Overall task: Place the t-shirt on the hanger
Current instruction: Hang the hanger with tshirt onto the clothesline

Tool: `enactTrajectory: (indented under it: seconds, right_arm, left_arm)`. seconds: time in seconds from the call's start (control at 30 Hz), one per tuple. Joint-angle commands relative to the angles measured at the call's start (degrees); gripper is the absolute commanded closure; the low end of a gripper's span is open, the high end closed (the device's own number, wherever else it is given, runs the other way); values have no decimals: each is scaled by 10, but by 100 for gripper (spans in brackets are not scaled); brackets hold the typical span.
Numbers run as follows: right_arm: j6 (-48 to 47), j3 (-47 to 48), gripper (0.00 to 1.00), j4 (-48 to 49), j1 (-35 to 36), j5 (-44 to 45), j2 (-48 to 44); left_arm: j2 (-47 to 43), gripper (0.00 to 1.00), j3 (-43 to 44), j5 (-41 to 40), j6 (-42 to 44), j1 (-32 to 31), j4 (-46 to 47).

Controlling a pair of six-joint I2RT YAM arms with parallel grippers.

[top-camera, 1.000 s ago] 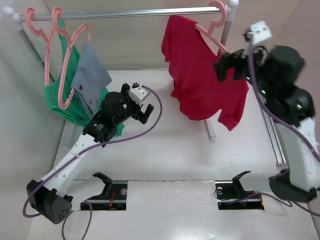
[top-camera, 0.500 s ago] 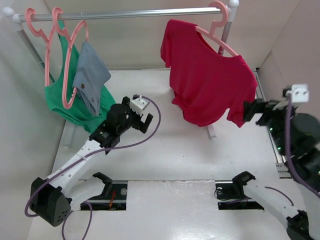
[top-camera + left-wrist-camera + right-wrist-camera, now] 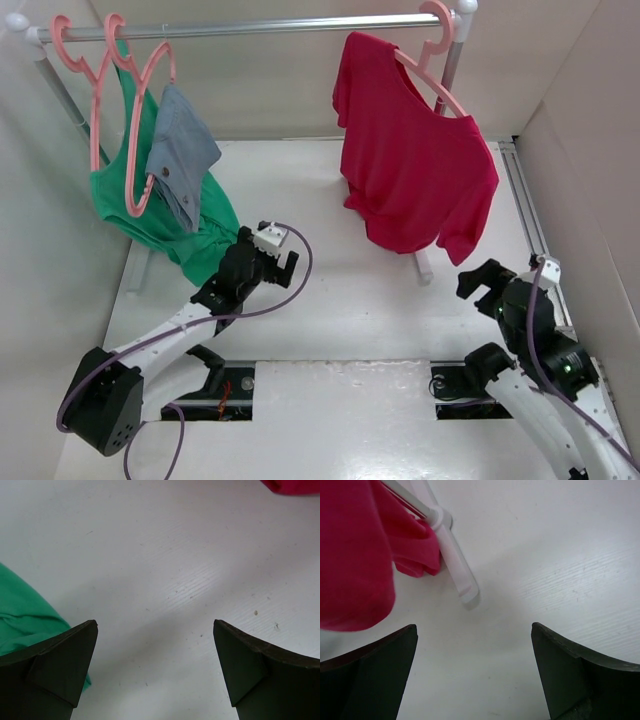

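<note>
Showing the white table point(image 3: 360, 310) filling the centre and bottom of the top view, with the rail point(image 3: 250, 27) running along the top edge and a white foot point(image 3: 424, 262) resting at centre right.

Showing the shirt point(image 3: 415, 170) hanging at upper right, draping over the hanger point(image 3: 432, 78), well apart from the left arm but close to the right gripper. Also catching a corner of it at the top right edge of the left wrist view, and its folds filling the upper left of the right wrist view, beside the foot.

Showing the green garment point(image 3: 150, 215) and, in front of it, the grey cloth point(image 3: 182, 150) hanging at upper left on other pink hangers point(image 3: 105, 90).

Locating the hanger's hook over the rail at the upper right corner, with one sloping shoulder lying bare across the collar.

Placing the left gripper point(image 3: 155, 624) at lower centre left, just beside the green hem, with fingers spreading wide over bare table and gripping nothing.

Placing the right gripper point(image 3: 474, 627) at lower right, below the shirt, with fingers likewise gaping wide over bare table and holding nothing.
</note>
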Motion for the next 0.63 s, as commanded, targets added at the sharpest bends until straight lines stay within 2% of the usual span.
enactTrajectory:
  seconds: [0.0, 0.1, 0.3, 0.6]
  right_arm:
    - [70, -22, 0, 50, 4, -15, 29]
    - [92, -47, 0, 68, 4, -20, 58]
    - [100, -90, 0, 95, 4, -32, 76]
    - [121, -145, 0, 133, 4, -15, 14]
  left_arm:
    - [-25, 0, -35, -30, -13, -3, 94]
    - [-31, 0, -77, -18, -3, -3, 133]
    - [-31, 0, -85, -18, 8, -3, 154]
    - [-20, 0, -80, -5, 13, 8, 154]
